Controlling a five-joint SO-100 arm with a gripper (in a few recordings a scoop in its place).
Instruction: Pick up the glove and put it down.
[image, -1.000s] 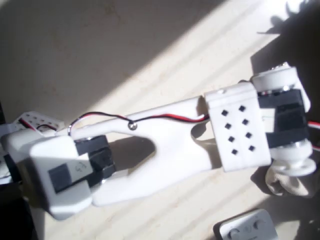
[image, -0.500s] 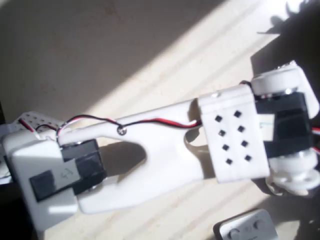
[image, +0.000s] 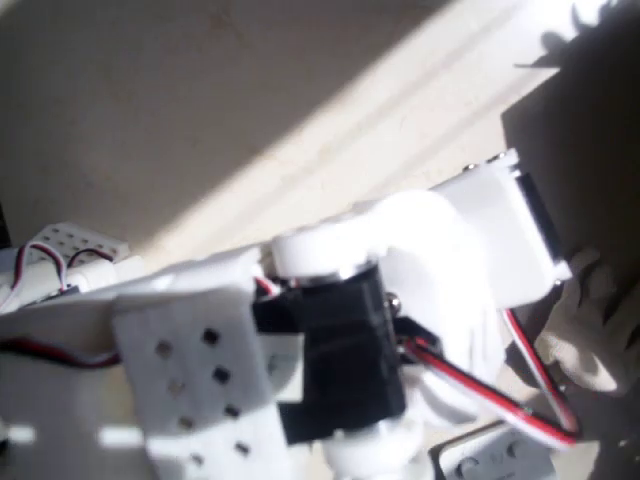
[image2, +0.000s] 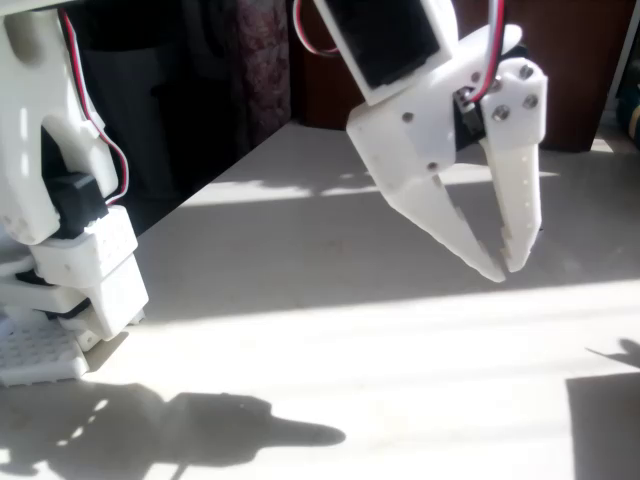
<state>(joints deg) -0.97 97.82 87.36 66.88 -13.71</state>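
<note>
In the overhead view the cream-beige glove (image: 592, 335) lies crumpled on the table at the right edge, partly in shade, just right of my raised white wrist. In the fixed view my gripper (image2: 504, 268) hangs well above the sunlit tabletop, pointing down. Its two white fingertips meet, so it is shut, and nothing is held between the fingers. The glove is out of sight in the fixed view.
A grey-white device with round buttons (image: 492, 460) sits at the bottom edge of the overhead view, near the glove. The arm's base (image2: 75, 250) and a perforated white plate (image2: 35, 355) stand at the left. Dark furniture lines the table's far side.
The arm has folded back and risen toward the overhead camera. The gripper head that sat over the glove at the right has lifted away, and more of the glove now shows.
</note>
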